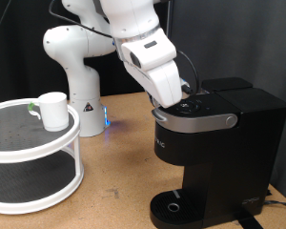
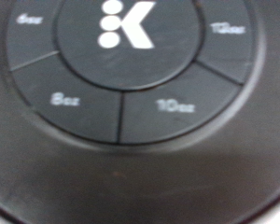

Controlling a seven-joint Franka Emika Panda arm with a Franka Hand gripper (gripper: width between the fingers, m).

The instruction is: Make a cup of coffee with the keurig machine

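At the left of the exterior view we saw the white cup [image 1: 53, 110] standing upright on the top tier of a round white shelf [image 1: 29, 143], well apart from the machine. We judged it light, stiff and a little slick, best gripped around its wall. In the middle, the claw [image 1: 186, 95] sat down on the lid of the black coffee machine [image 1: 214, 153] at the right, on the desk [image 1: 114, 205]. Whether its fingers were apart or together we could not tell. The wrist view was filled by the brew-size buttons [image 2: 159, 107], very close.
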